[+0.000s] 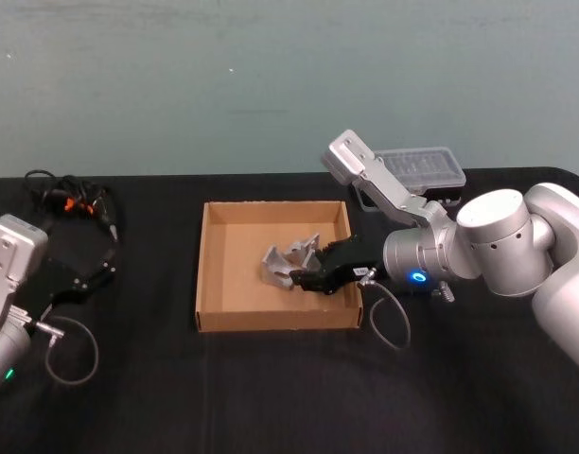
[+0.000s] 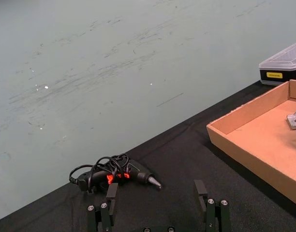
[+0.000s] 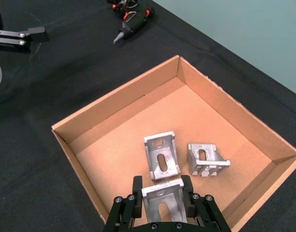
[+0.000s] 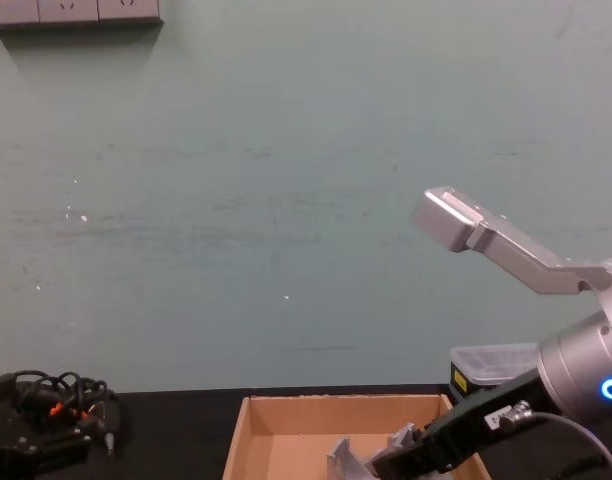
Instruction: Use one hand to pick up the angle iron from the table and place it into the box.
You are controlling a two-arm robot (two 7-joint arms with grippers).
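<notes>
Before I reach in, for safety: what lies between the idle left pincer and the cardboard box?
Bare black table separates left pincer from tan cardboard box, head view.

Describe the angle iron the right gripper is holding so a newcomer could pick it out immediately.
Find the tan cardboard box in the middle of the black table. Over its near-right edge, the right gripper is clamped on a silver angle iron. Two similar brackets lie loose on the box floor; this one alone sits between black fingers.

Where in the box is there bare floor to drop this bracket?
The box floor is bare toward its far walls. The crowded part is just ahead of the right gripper, where two angle irons lie side by side.
</notes>
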